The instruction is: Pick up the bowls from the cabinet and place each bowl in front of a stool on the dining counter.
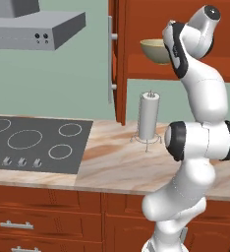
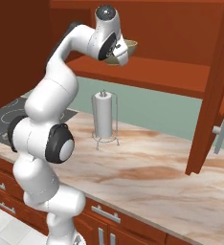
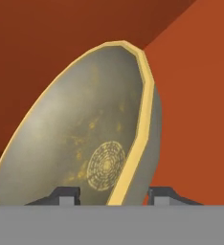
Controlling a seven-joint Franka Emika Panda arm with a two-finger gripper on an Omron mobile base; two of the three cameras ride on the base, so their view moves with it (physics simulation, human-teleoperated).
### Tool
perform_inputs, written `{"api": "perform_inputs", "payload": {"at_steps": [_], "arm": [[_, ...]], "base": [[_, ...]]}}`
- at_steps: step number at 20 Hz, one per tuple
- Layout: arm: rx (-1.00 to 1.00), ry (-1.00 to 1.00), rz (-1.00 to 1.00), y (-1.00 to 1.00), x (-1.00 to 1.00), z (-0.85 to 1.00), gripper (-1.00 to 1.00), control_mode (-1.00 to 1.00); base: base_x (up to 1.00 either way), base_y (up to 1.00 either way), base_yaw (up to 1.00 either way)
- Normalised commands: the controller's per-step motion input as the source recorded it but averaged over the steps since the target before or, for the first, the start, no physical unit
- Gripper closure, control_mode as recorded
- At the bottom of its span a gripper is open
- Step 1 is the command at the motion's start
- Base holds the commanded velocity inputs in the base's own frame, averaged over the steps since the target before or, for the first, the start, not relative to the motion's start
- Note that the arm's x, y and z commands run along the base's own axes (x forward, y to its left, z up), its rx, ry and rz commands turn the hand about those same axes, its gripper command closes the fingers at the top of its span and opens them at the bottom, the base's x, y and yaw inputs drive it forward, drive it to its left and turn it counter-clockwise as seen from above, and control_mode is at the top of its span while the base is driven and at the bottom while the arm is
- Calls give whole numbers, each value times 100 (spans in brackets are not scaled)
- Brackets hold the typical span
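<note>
olive bowl (image 3: 85, 139) on cabinet (image 1: 186, 29) shelf; pincer (image 3: 113, 195) straddles its rim, grip unclear.

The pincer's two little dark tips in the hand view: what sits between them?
The pale yellow rim of the olive-tan bowl runs down between the pincer tips in the hand view, one tip on each side of the bowl's wall.

Even, bright rendered light is filling all three views, with no glare or hot spots showing. No clear shadows are lying on the counter (image 1: 122, 167) beside the paper towel holder (image 1: 149, 118) or under the cabinet (image 2: 171, 43), whose interior is looking darker toward its top. The bowl (image 3: 85, 139) is appearing sharp up close, its inside shading from grey to lighter olive. Edges are looking slightly jagged and blocky; no lens distortion is bending lines.
</note>
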Motion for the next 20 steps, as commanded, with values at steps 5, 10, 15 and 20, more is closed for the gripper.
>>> {"api": "perform_inputs", "payload": {"at_steps": [5, 10, 15, 20], "arm": [[0, -11, 0, -14, -100, 0, 100, -100], [0, -19, 0, -4, -100, 0, 100, -100], [0, -20, 0, 4, -100, -3, 100, -100], [-1, -16, 0, 1, -100, -16, 100, -100]], "base": [[0, 0, 0], [0, 0, 0], [0, 0, 0], [0, 0, 0]]}}
